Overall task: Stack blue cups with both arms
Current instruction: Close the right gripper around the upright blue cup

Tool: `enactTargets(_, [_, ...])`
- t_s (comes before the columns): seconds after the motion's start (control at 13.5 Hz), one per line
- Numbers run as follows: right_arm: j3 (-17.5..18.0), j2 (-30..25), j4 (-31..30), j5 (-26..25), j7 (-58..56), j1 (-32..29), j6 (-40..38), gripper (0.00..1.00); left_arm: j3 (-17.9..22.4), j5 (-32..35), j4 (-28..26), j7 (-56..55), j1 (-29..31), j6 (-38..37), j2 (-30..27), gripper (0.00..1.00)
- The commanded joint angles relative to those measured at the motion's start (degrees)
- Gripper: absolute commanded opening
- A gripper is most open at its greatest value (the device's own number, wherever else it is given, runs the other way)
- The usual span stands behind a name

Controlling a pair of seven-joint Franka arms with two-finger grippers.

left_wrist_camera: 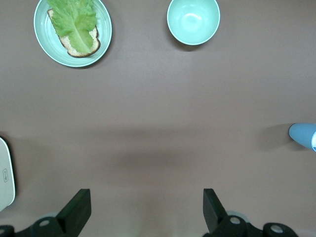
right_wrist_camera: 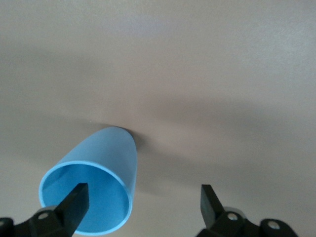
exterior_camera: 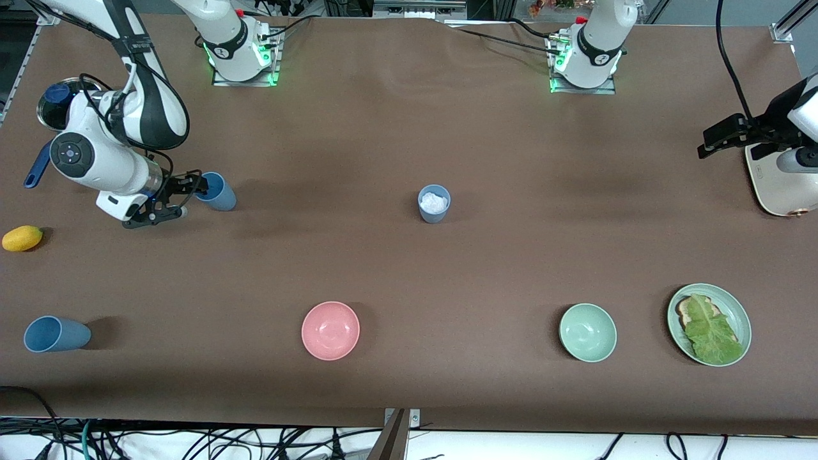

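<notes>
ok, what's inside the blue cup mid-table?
The upright blue cup holds something white and crumpled, filling it near the rim. What it is and whatever lies beneath it can't be seen.

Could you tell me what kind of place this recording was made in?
Probably a robotics lab: two arms bolted to a cloth-covered table, loose cables along its edge, and staged props such as blue cups and a pink bowl.

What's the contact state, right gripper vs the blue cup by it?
Cannot tell. Right wrist view: one finger of the open right gripper overlaps the blue cup's mouth; neither contact nor gap shows plainly.
</notes>
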Motion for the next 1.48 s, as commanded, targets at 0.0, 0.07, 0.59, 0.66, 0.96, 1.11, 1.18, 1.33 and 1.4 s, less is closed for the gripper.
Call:
enactTargets(0.0, [0.0,-2.2,-3.2,-0.8,-0.9,-0.3,1.9,0.99,-0.1,1.2,1.9,1.4,0.2,-1.7,0.5,1.00])
enactTargets(0.07, [0.0,-2.0,-3.4,-0.8,-0.9,-0.3,2.5,0.99,-0.2,1.3,2.1,1.4,0.1,-1.7,0.6,1.00])
enactTargets(0.59, [0.1,-0.6,-3.9,-0.9,-1.2,-0.3,2.8,0.53,-0.4,1.2,2.9,1.4,-0.3,-1.7,1.1,1.00])
enactTargets(0.66, [0.2,-0.6,-3.9,-0.9,-1.2,-0.3,2.8,0.39,-0.4,1.2,2.9,1.3,-0.3,-1.7,1.1,1.00])
enactTargets(0.96, [0.6,-0.6,-3.9,-0.8,-0.9,0.0,2.5,0.01,-0.3,1.2,2.9,1.4,-0.2,-1.7,1.1,1.00])
enactTargets(1.11, [0.6,-0.6,-3.7,-0.7,-0.7,0.1,2.3,0.00,-0.4,1.2,2.9,1.4,-0.1,-1.7,1.2,1.00])
enactTargets(1.18, [0.6,-0.6,-3.3,-0.7,-0.8,0.2,2.2,0.00,-0.4,1.2,2.9,1.3,-0.2,-1.7,1.1,1.00])
enactTargets(1.33, [1.5,-0.6,-1.0,-0.5,-0.1,0.2,1.1,0.00,-0.5,1.2,2.9,1.3,-0.2,-1.7,1.1,1.00])
enactTargets(1.4, [2.3,-0.6,0.8,-0.1,0.6,0.3,-1.0,0.00,-0.5,1.2,2.9,1.3,-0.3,-1.7,1.1,1.00])
